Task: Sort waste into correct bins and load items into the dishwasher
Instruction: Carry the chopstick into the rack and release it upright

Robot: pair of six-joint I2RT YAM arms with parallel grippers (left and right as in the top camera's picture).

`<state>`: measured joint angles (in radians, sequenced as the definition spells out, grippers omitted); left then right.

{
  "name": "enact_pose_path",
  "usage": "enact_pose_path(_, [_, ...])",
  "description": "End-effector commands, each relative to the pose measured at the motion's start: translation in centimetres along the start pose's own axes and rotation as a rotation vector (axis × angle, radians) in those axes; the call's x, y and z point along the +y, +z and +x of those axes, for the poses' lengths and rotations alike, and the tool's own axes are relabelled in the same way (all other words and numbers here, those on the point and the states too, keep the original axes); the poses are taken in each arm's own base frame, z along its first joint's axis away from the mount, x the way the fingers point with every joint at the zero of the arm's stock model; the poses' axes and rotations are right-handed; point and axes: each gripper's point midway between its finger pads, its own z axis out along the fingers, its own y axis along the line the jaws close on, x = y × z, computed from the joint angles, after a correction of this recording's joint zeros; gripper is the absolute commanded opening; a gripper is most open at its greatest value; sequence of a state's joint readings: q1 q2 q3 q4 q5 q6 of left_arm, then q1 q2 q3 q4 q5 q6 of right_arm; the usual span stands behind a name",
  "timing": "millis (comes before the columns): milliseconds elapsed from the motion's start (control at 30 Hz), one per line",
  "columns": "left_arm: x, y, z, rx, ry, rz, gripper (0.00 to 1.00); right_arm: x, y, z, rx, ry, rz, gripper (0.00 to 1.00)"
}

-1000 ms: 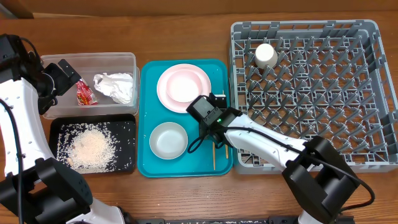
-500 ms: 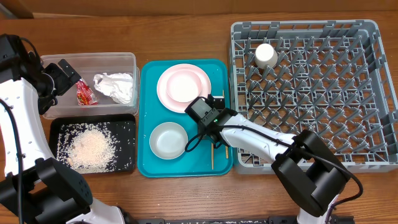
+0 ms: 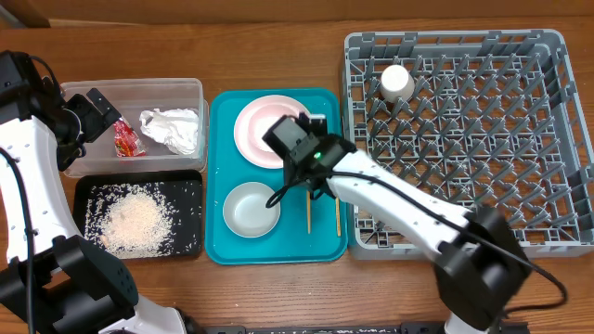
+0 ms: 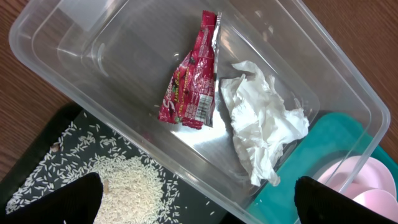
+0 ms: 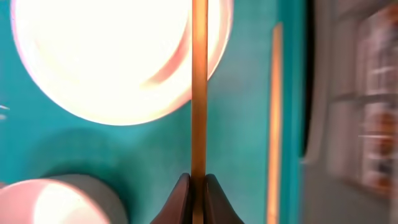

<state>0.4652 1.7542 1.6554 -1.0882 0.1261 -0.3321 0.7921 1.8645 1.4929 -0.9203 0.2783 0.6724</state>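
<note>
My right gripper [image 3: 311, 186] [image 5: 198, 180] is shut on a thin wooden chopstick [image 3: 309, 211] [image 5: 199, 87], held over the teal tray to the right of the pink plate [image 3: 274, 130] [image 5: 106, 56] and the grey bowl [image 3: 251, 209]. The other chopstick [image 3: 337, 219] [image 5: 275, 112] lies on the tray near its right edge. My left gripper [image 3: 93, 109] [image 4: 199, 211] hangs open and empty over the clear tub [image 3: 130, 85], which holds the red wrapper [image 4: 191, 87] and the white napkin [image 4: 264, 127]. Rice [image 3: 135, 223] lies in the black tray [image 3: 88, 190].
The grey dish rack [image 3: 455, 39] fills the right side, with a pale cup [image 3: 397, 83] at its back left. The teal tray [image 3: 223, 246] sits between the bins and the rack, and the right arm stretches across the tray's right edge.
The right gripper has closed on one chopstick and carried it up and to the left, away from the other one. The left arm has not moved.
</note>
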Motion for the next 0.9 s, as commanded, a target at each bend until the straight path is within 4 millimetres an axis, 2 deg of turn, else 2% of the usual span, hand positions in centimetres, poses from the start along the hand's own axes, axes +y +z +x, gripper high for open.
enact_pose_path(0, [-0.2, -1.0, -0.1, -0.027, 0.029, 0.004, 1.0, -2.1, -5.9, -4.5, -0.172, 0.033, 0.036, 0.04])
enact_pose_path(67, [-0.2, -1.0, -0.1, -0.027, 0.029, 0.004, 1.0, -4.2, -7.2, -5.3, -0.21, 0.049, 0.094, 0.04])
enact_pose_path(100, [-0.2, -1.0, -0.1, -0.027, 0.029, 0.004, 1.0, -6.5, -8.4, -5.9, -0.233, 0.044, 0.154, 0.04])
enact_pose_path(200, [-0.2, -1.0, -0.1, -0.027, 0.029, 0.004, 1.0, -9.5, -9.3, -6.4, -0.223, -0.005, 0.222, 0.04])
enact_pose_path(267, [-0.2, -1.0, -0.1, -0.027, 0.029, 0.004, 1.0, -11.1, -9.2, -6.5, -0.195, -0.043, 0.258, 0.04])
enact_pose_path(333, [-0.2, -1.0, -0.1, -0.027, 0.029, 0.004, 1.0, -13.6, -8.9, -6.5, -0.154, -0.049, 0.307, 0.04])
enact_pose_path(367, [-0.2, -1.0, -0.1, -0.027, 0.029, 0.004, 1.0, -15.5, -8.6, -6.5, -0.123, -0.03, 0.339, 0.04])
enact_pose_path(567, [-0.2, -1.0, -0.1, -0.027, 0.029, 0.004, 1.0, -20.9, -8.1, -7.3, -0.083, 0.091, 0.408, 0.04])
enact_pose_path(667, [-0.2, -1.0, -0.1, -0.027, 0.029, 0.004, 1.0, -22.6, -7.9, -7.4, -0.057, 0.112, 0.408, 0.04])
enact_pose_path(867, [-0.2, -1.0, -0.1, -0.027, 0.029, 0.004, 1.0, -21.6, -6.7, -7.1, 0.03, -0.013, 0.219, 0.04])
